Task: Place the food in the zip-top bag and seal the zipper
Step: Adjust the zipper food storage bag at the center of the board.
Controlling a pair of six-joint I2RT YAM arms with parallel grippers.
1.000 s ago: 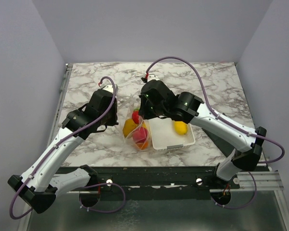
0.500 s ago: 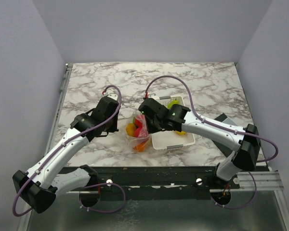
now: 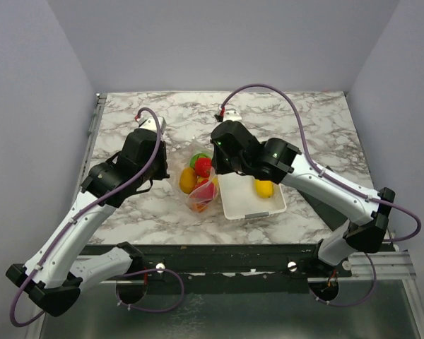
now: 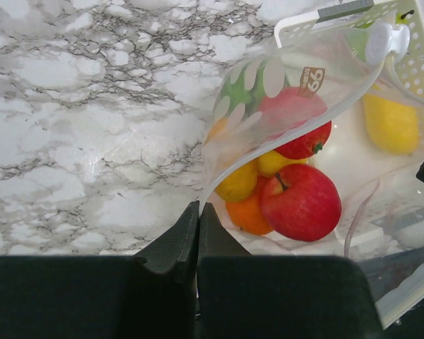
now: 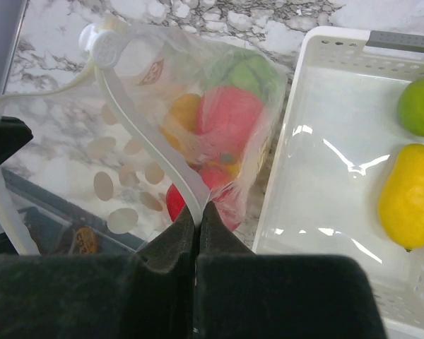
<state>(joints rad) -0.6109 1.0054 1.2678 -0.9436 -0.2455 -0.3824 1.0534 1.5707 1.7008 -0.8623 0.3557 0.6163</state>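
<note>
**Bag** (image 3: 200, 185): we log it mid-table (image 3: 325, 113), just beside the basket (image 3: 251, 203) at its 9 o'clock. It is see-through and wrinkled, with its mouth gaping.

**Zipper** (image 5: 150, 141): unsealed. Its strips stand apart, and a white slider (image 5: 106, 44) sits at one end.

**Food** (image 4: 300, 203), bagged: we count red, orange, yellow and green pieces heaped together inside the bag.

**Food, unbagged:** a lemon (image 5: 408, 198) and a lime (image 5: 418, 106) lie in the basket, not touching. In the right wrist view the lime is at the lemon's 12 o'clock.

**Left gripper** (image 4: 198, 215): fingers pressed together, pinching the bag's rim at the bag's 9 o'clock in the top view.

**Right gripper** (image 5: 198, 215): fingers pressed together, pinching the opposite rim at about the bag's 2 o'clock.
</note>
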